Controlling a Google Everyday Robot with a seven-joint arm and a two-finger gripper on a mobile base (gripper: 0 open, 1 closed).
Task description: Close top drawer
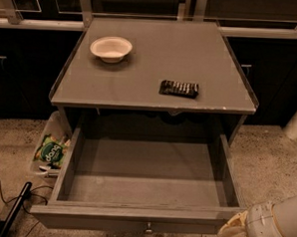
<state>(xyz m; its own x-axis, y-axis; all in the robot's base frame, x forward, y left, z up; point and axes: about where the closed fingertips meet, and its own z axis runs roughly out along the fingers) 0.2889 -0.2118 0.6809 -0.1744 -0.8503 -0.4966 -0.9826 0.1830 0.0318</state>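
The top drawer (142, 213) is grey wood and stands pulled fully out of the cabinet, its inside bare. Its small round metal knob (147, 228) shows at the middle of the front, at the bottom edge of the view. My gripper (235, 233) shows as a pale yellowish end on a white arm at the bottom right. It sits at the drawer's front right corner, close to the front.
On the grey cabinet top (140, 90) stand a white bowl (111, 48) at the back left and a dark snack bar (179, 88) at the right front. A clear bin with a green packet (52, 150) stands on the floor left. Black cables (4, 202) lie at the lower left.
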